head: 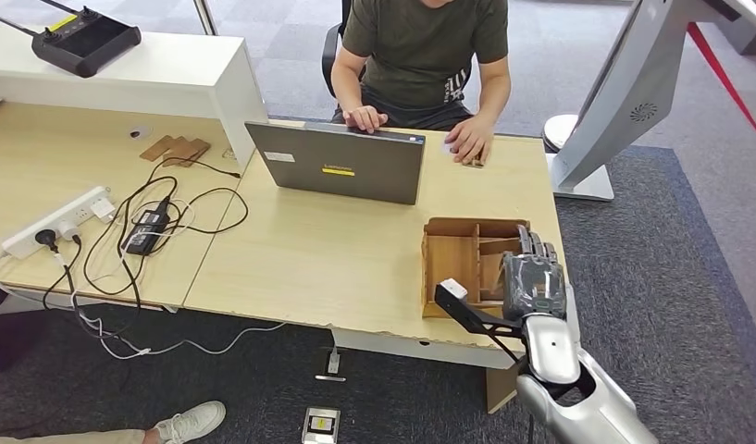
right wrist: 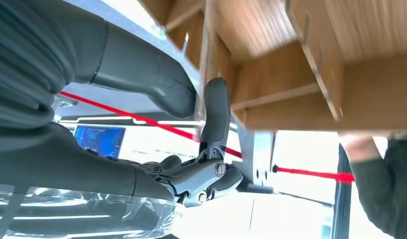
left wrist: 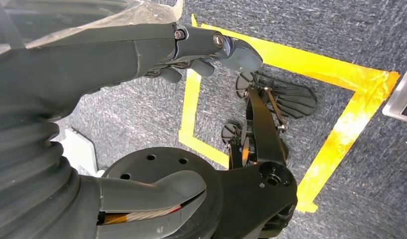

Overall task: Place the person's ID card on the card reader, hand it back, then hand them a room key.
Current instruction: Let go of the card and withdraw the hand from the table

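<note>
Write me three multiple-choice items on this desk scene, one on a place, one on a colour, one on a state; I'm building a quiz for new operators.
1. Where is the right robot hand?
A. At the wooden organizer
B. On the laptop
C. By the power strip

2. What colour is the tape on the floor in the left wrist view?
A. Red
B. Yellow
C. White

3. How is the laptop?
A. Shut flat
B. Open, the person seated behind it
C. Lying on the floor

Answers:
1 A, the hand sits over the organizer's compartments at the desk's near right corner.
2 B, yellow strips frame the grey carpet.
3 B, its lid stands up and the person's hand rests at it.
</note>
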You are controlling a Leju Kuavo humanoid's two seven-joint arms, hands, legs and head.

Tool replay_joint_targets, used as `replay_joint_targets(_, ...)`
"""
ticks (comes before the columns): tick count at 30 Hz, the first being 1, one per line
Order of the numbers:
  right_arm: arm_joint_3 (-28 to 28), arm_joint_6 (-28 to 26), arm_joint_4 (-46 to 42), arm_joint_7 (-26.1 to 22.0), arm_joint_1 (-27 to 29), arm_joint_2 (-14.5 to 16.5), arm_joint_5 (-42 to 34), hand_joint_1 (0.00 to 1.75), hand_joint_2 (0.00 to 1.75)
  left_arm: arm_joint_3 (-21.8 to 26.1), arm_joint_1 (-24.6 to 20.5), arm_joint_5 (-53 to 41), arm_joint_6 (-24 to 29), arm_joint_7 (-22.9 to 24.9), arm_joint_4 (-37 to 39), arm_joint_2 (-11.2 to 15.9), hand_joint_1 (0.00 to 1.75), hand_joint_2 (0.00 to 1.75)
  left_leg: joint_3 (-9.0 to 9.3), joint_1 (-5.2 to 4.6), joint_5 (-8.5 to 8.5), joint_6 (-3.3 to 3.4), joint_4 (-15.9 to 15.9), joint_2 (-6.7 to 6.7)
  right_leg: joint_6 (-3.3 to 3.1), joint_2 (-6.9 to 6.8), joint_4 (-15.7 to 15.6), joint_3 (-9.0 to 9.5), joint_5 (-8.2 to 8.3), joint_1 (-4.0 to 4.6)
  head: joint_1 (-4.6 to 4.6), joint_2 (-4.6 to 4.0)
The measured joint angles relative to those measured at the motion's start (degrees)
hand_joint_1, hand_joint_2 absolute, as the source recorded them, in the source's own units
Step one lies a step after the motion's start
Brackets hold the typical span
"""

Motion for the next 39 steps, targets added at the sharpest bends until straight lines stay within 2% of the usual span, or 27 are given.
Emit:
replay_joint_targets(5,-0.7,-1.2,-3.2,-0.8,0.5,-0.5,0.2,1.75,1.75,0.0,-0.3,-0.4,0.1,0.3,0.0,0.0,0.00,1.75,-0.03,0.01,0.00,0.00,0.0,0.00,-0.01,0.00,0.0,-0.01,-0.01,0.01,0.01,0.00)
replay_joint_targets(9,-0.7,-2.4,-4.2,-3.2,0.6,-0.2,-2.3,1.75,1.75,0.0,-0.7,-1.0,0.2,0.7,0.0,0.0,0.00,1.75,-0.04,0.00,0.00,0.00,0.0,0.00,0.00,0.00,0.0,0.01,0.00,0.00,0.02,0.00)
replay_joint_targets(14,-0.3,-5.9,-4.1,-9.0,-0.6,2.2,-10.6,1.75,1.75,-0.2,-1.4,-2.3,0.5,1.3,0.0,0.0,0.00,1.75,-0.07,0.00,0.01,0.00,0.0,-0.01,0.00,0.00,0.0,-0.01,0.00,0.01,0.01,0.00)
replay_joint_targets(17,0.4,-8.0,-3.1,-10.7,-2.3,4.3,-13.8,1.75,1.75,-0.3,-2.0,-2.9,0.7,1.6,0.0,-0.2,0.00,1.75,-0.08,0.02,0.01,0.00,0.0,0.00,-0.01,-0.01,0.0,-0.01,0.00,0.02,0.01,0.00)
replay_joint_targets(26,2.6,-11.3,0.3,-9.3,-8.2,9.2,-18.0,1.75,1.75,-0.9,-3.6,-5.2,1.3,3.5,-0.1,-0.9,0.00,1.75,-0.10,0.01,0.01,0.00,0.0,0.00,-0.01,-0.04,0.1,-0.03,-0.01,0.02,0.02,0.00)
replay_joint_targets(39,3.9,-11.4,4.3,-9.1,-10.8,10.1,-19.8,1.75,1.75,-1.7,-5.1,-5.3,1.1,5.2,-0.1,-1.1,0.00,1.75,-0.11,0.01,0.01,0.00,0.0,-0.01,-0.01,-0.03,0.0,-0.04,-0.01,0.02,0.01,0.00)
